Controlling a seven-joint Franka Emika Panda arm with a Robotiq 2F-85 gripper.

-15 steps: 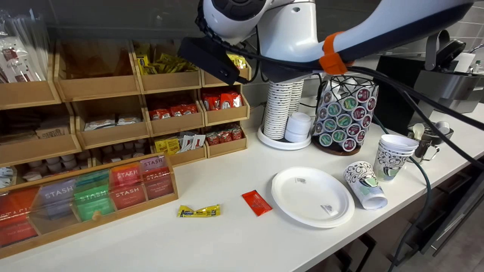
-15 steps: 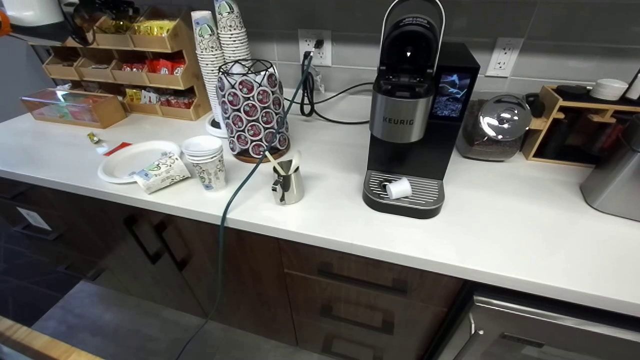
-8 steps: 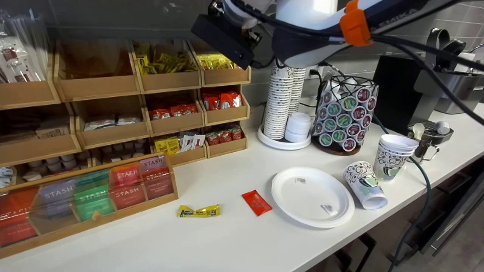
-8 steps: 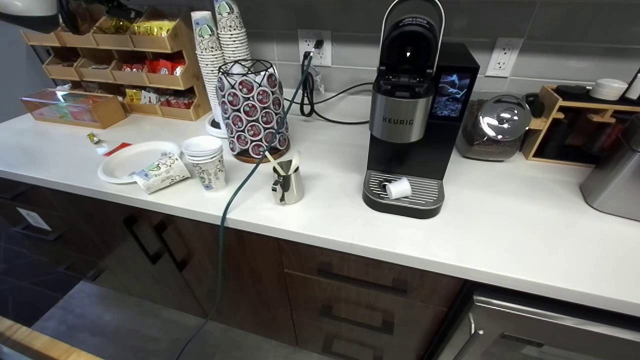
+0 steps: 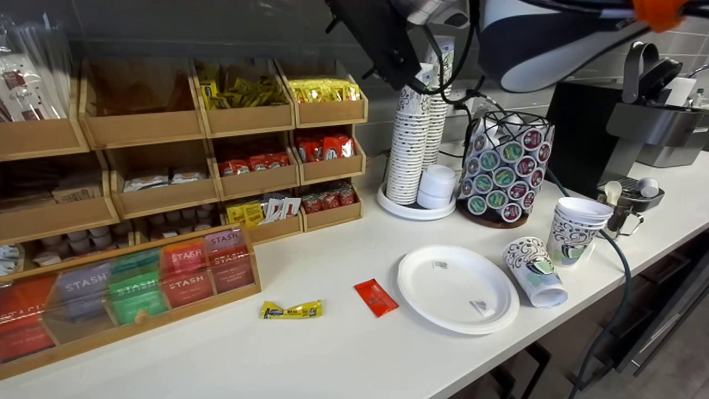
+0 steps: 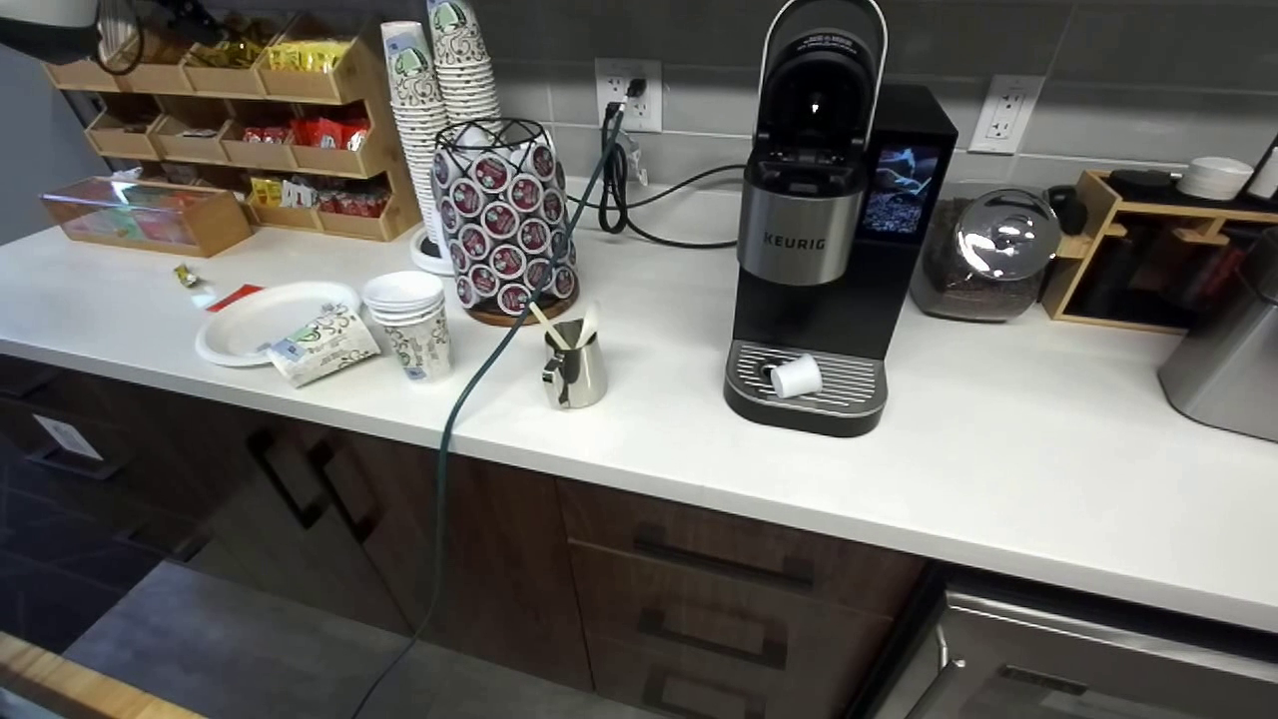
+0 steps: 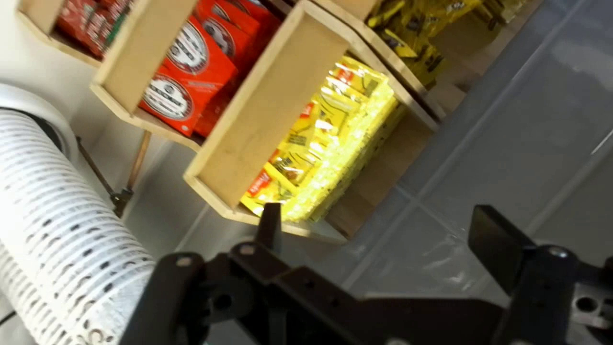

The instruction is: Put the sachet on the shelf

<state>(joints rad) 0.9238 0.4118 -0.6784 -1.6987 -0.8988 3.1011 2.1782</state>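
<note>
The light-brown wooden shelf (image 5: 249,120) holds packets in three tiers of slanted compartments. Its top end compartment (image 7: 273,115) carries a row of yellow packets (image 7: 330,129). The sachet cannot be singled out among the yellow packets in the shelf, and a small flat one lies on the counter. In the wrist view my gripper (image 7: 380,225) is open, its dark fingers far apart with mostly grey wall tiles behind the gap. One finger (image 7: 270,225) overlaps the compartment's corner in that view; whether it touches cannot be told. One exterior view shows the fingertips.
Tall cup stacks (image 5: 407,160) and a pod rack (image 5: 504,166) stand beside the shelf. On the counter lie a narrow yellow packet (image 5: 291,310), a red packet (image 5: 376,297), a white plate (image 5: 454,285) and a tipped cup (image 5: 532,271). A tray (image 5: 166,318) fronts the shelf.
The arm has drawn away from the shelf, up and towards the cup stacks. The top end compartment, partly covered a second ago, is now uncovered. Things on the counter have stayed put.
</note>
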